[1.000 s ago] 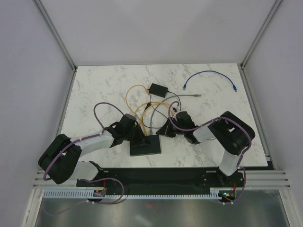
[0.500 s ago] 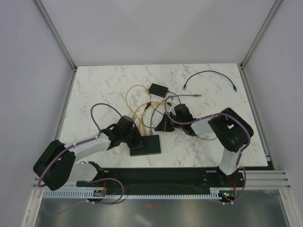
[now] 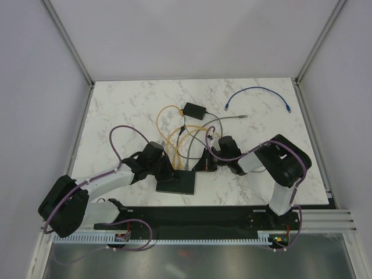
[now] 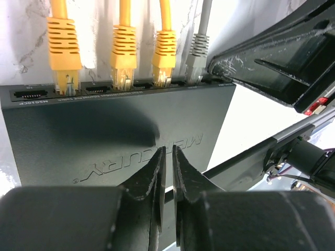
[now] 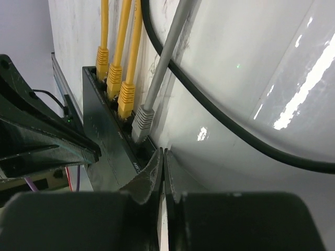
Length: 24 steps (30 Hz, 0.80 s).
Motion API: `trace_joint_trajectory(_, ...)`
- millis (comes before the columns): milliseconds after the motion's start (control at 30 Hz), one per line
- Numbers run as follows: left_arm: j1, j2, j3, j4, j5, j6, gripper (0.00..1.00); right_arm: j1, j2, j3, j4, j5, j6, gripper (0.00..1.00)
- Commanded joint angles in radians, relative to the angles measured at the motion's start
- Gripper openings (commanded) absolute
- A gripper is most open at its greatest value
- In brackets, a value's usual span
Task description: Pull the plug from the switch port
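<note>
Left gripper point(image 4: 167, 157): jaws drawn almost together, only a thin slit between them, nothing held. The tips sit over the top face of the switch point(image 4: 104, 136), near its rear edge; contact with the face cannot be confirmed.

Right gripper point(image 5: 161, 157): jaws pressed together, nothing between them. The tips stand at the corner of the switch, on its socket side, just beside the grey plug point(image 5: 142, 121).

The grey plug is seated in its socket, with its grey cable point(image 5: 167, 52) running away over the table point(image 3: 128, 104). Three yellow plugs point(image 4: 123, 49) are seated in the same row next to it. One socket point(image 4: 31, 95) at the far end of the row from the grey plug is unoccupied.

In the overhead view the switch lies flat near the front edge of the table, between the two arms. A black lead point(image 5: 209, 110) crosses the grey cable.

Further back sits a small black box point(image 3: 195, 110). A blue cable point(image 3: 260, 90) lies well apart at the far right.
</note>
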Motion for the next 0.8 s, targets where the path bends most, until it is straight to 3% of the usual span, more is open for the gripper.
trace_joint_trajectory(0, -0.005, 0.002, 0.027, -0.008, -0.029, 0.032, 0.17, 0.008, -0.041, -0.002, 0.008, -0.036, -0.027, 0.11)
trace_joint_trajectory(200, -0.005, 0.032, 0.016, 0.004, -0.012, 0.021, 0.17, -0.015, -0.035, 0.041, 0.037, -0.062, -0.006, 0.35)
trace_joint_trajectory(767, -0.005, 0.035, -0.019, 0.049, 0.013, -0.001, 0.17, -0.016, 0.128, 0.118, 0.109, -0.151, 0.043, 0.42)
